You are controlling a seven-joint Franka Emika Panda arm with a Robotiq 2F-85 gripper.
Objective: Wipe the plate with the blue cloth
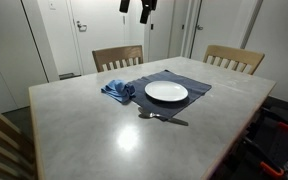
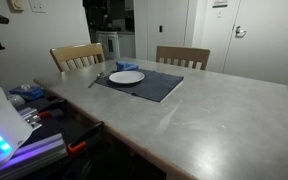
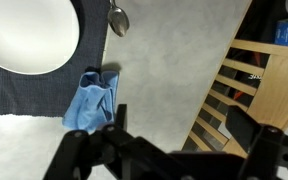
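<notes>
A white plate [image 1: 166, 92] lies on a dark blue placemat [image 1: 196, 84] on the grey table. A crumpled blue cloth [image 1: 118, 90] lies at the placemat's edge, beside the plate. Both also show in the other exterior view, plate [image 2: 126, 77] and cloth [image 2: 124, 67], and in the wrist view, plate [image 3: 29, 35] and cloth [image 3: 89, 100]. My gripper [image 1: 144, 10] hangs high above the table's far edge. In the wrist view its fingers [image 3: 184, 128] are apart and empty, over bare table between the cloth and a chair.
A metal spoon [image 1: 162, 117] lies at the placemat's near edge and shows in the wrist view [image 3: 118, 20]. Two wooden chairs [image 1: 117, 57] [image 1: 234, 58] stand at the far side. A chair back [image 3: 252, 80] is below the gripper.
</notes>
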